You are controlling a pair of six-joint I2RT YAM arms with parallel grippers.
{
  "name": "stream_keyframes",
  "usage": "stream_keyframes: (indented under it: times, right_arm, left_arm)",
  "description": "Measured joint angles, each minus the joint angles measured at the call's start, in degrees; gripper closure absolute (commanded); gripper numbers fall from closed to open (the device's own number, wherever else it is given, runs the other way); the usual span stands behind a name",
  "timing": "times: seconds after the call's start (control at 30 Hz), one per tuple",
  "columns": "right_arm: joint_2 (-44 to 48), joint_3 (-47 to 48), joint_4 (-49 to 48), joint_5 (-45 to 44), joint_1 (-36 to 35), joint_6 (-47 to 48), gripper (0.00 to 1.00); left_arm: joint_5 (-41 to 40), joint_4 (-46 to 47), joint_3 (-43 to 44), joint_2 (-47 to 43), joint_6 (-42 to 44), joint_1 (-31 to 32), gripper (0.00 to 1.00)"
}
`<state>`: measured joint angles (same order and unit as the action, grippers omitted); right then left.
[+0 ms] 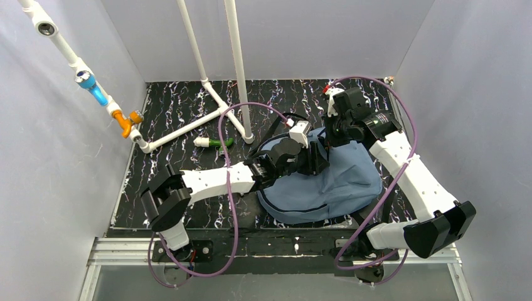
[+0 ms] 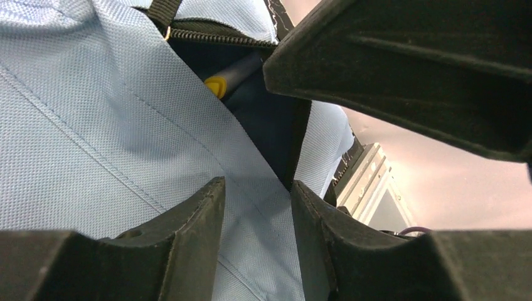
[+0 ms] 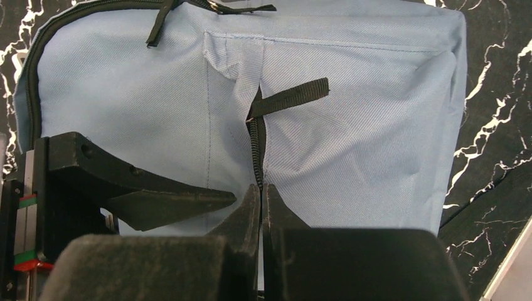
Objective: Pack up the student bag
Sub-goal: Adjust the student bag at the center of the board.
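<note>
The slate-blue student bag (image 1: 332,185) lies flat on the black marbled table, right of centre. Both grippers meet over its upper front pocket. My right gripper (image 3: 261,191) is shut on the pocket's zipper edge (image 3: 256,144), below a black pull tab (image 3: 292,98). My left gripper (image 2: 257,200) is open, its fingers (image 2: 204,216) spread over the bag's fabric (image 2: 94,125) just beside the pocket opening. Inside the dark opening lies a dark pen with a yellow end (image 2: 216,84). In the top view the left gripper (image 1: 313,158) sits just below the right gripper (image 1: 327,139).
A green and white marker-like object (image 1: 213,143) lies on the table left of the bag. A white pipe frame (image 1: 216,103) stands at the back left. White walls close in both sides. A metal rail (image 1: 276,254) runs along the near edge.
</note>
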<state>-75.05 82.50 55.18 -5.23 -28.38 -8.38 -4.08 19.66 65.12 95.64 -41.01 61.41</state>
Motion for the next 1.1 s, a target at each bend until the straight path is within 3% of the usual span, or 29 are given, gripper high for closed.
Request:
stream_keyframes:
  times: [0.07,0.13,0.37,0.53,0.87,1.1]
  right_arm:
    - [0.0,0.0,-0.2,-0.8,-0.1,0.1,0.99]
    - [0.0,0.0,-0.4,-1.4,-0.1,0.2,0.99]
    - [0.0,0.0,-0.7,-3.5,-0.3,0.4,0.99]
    - [0.0,-0.3,-1.1,-8.3,-0.9,-0.4,0.99]
    - [1.0,-3.7,-3.7,-10.3,-3.3,-3.3,0.99]
    - [2.1,-3.9,-5.2,-7.4,-2.7,-2.2,0.99]
  left_arm:
    - [-0.3,0.0,0.7,0.5,-0.1,0.1,0.52]
    - [-0.6,-0.4,1.7,1.0,0.0,0.3,0.52]
    - [-3.0,-3.5,5.0,3.2,0.0,0.3,0.85]
    - [-5.3,-7.8,7.8,2.7,1.6,1.4,0.99]
    - [-11.3,-7.8,0.2,-6.6,2.0,1.1,1.0]
    - [-10.5,-5.7,-1.7,-6.9,-3.7,0.7,1.0]
